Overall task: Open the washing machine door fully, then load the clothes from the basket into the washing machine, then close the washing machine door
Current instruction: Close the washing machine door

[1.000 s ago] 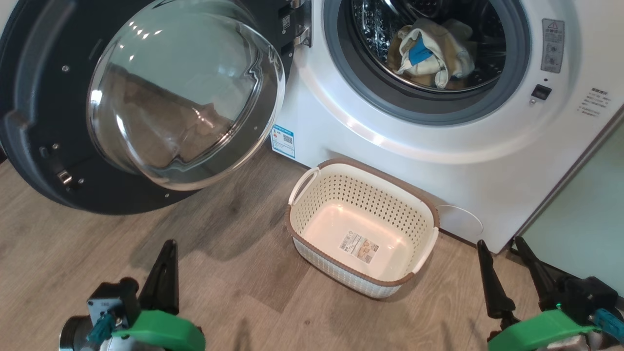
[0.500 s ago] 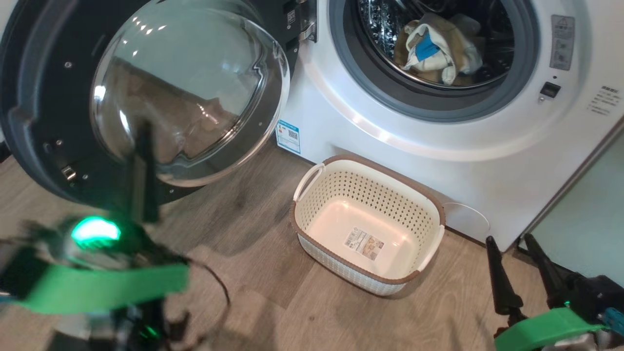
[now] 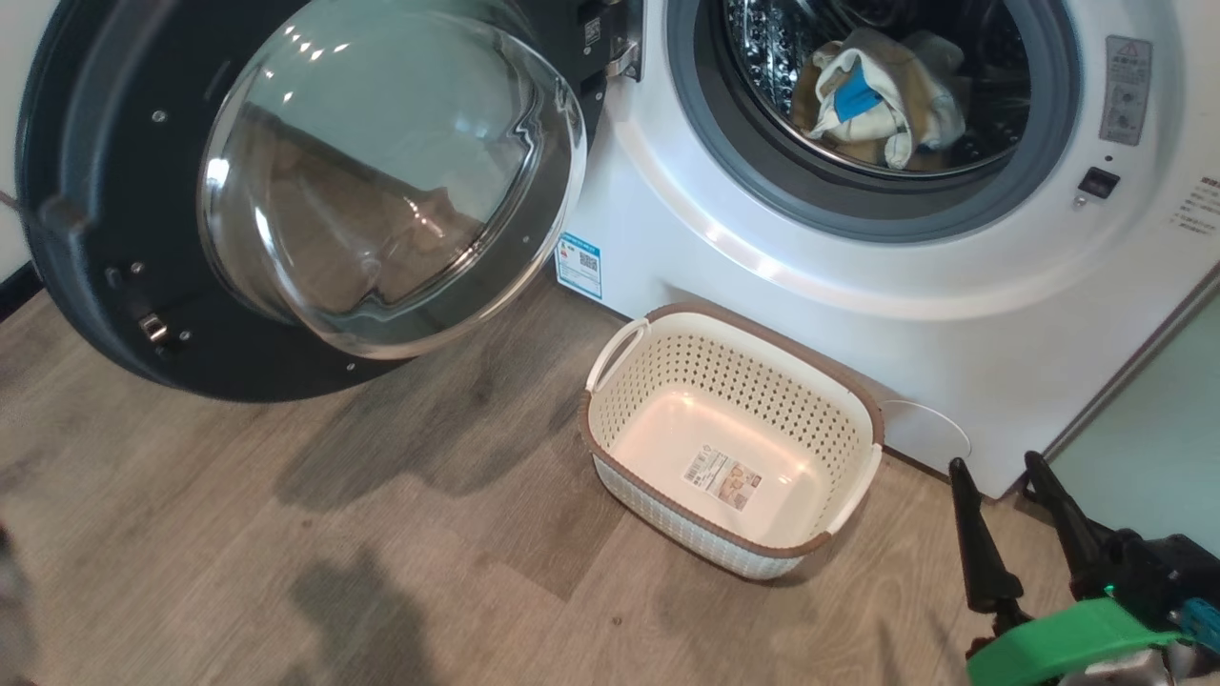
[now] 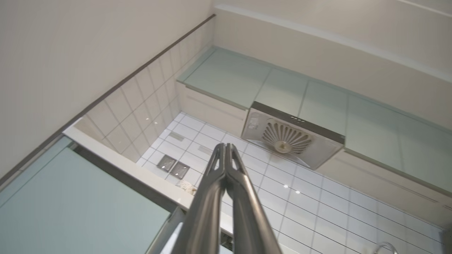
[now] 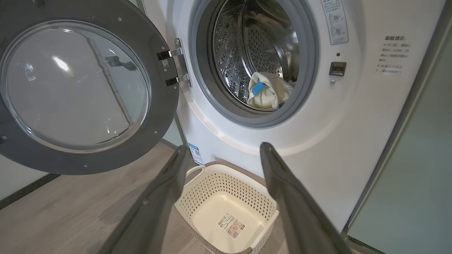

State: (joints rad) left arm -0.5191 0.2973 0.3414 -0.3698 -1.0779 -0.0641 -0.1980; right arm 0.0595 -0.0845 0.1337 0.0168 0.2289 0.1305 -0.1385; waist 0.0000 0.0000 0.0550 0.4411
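Head view: the right tool (image 3: 995, 462) stands with its two dark fingers spread wide and nothing between them, tips pointing toward the lower front of the washing machine (image 3: 762, 314). The basket (image 3: 734, 381) sits on the wooden floor (image 3: 286, 534) just to the left of this tool, apart from it, with its label showing on its floor. Its far rim is close against the machine's front; I cannot tell whether they touch. The clothes (image 3: 882, 95) lie in the steel drum, well beyond the tool and slightly to its left. The washing machine door (image 3: 105, 191) is swung wide open, far off to the tool's left, its clear bowl window facing out. A pale green cabinet (image 3: 1144, 448) stands close on the tool's right.

Left wrist view: the left tool (image 4: 226, 145) has its fingers pressed together, gripping nothing. It points at a white tiled wall (image 4: 300, 208), with a range hood (image 4: 293, 135) just beyond its tips.

Right wrist view: the right tool (image 5: 224, 146) is open, and the basket (image 5: 226, 183) shows between its fingers, further on and untouched. The clothes (image 5: 266, 93) rest low in the drum of the washing machine (image 5: 335, 123), beyond the fingertips and a little right. The washing machine door (image 5: 77, 88) hangs open beyond the left finger.
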